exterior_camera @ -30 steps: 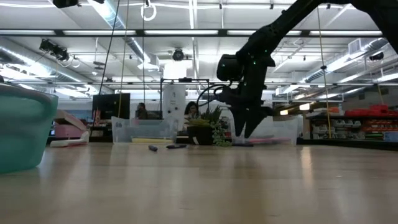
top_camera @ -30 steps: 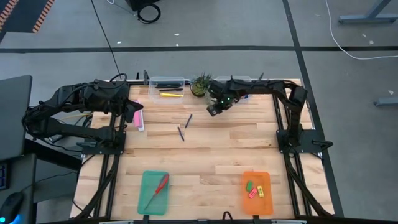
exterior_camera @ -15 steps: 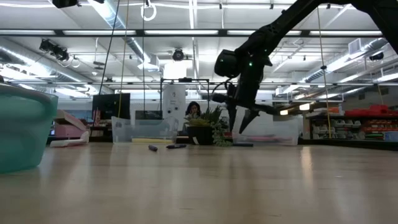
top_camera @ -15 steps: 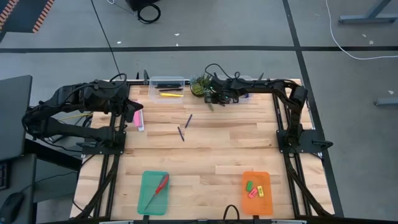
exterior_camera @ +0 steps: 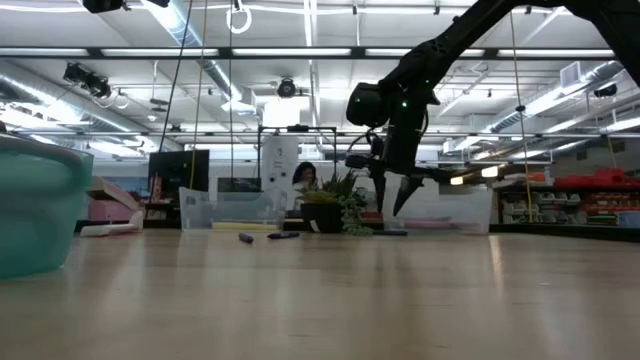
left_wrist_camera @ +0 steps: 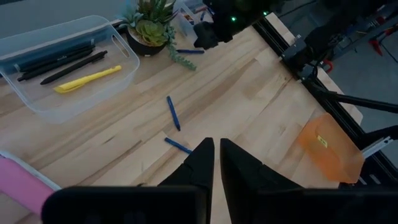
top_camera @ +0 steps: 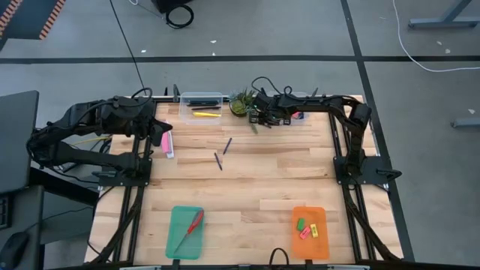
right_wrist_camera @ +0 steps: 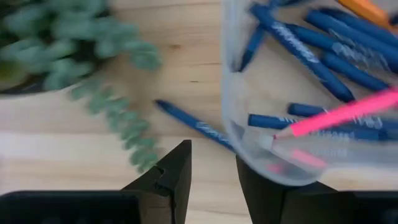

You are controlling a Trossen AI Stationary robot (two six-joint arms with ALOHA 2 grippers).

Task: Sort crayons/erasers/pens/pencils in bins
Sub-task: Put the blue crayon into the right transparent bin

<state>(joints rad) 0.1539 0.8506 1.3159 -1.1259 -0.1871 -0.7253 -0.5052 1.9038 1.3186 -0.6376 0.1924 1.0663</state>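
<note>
My right gripper (right_wrist_camera: pixel 213 165) hangs open over the far edge of the table (top_camera: pixel 256 124), fingers pointing down, nothing between them. Just beyond its fingertips a blue pen (right_wrist_camera: pixel 189 123) lies flat on the wood, one end against the wall of a clear bin (right_wrist_camera: pixel 249 134) that holds several blue pens and a pink stick. Two more blue pens (top_camera: pixel 226 145) (top_camera: pixel 218 160) lie mid-table. A second clear bin (top_camera: pixel 201 105) holds dark pencils and a yellow one. Erasers lie in the orange tray (top_camera: pixel 310 241). My left gripper (left_wrist_camera: pixel 214 163) waits shut above the table's left side.
A small potted plant (top_camera: pixel 241 103) stands between the two clear bins, its trailing leaves (right_wrist_camera: pixel 118 112) close to the right gripper. A long pink box (top_camera: pixel 166 142) lies at the left. The teal tray (top_camera: pixel 180 238) at the near edge holds red-handled scissors.
My right gripper has rolled about its own axis and tipped, moving a little toward the far edge, by the plant and the pen bin. Nothing on the table has moved.
</note>
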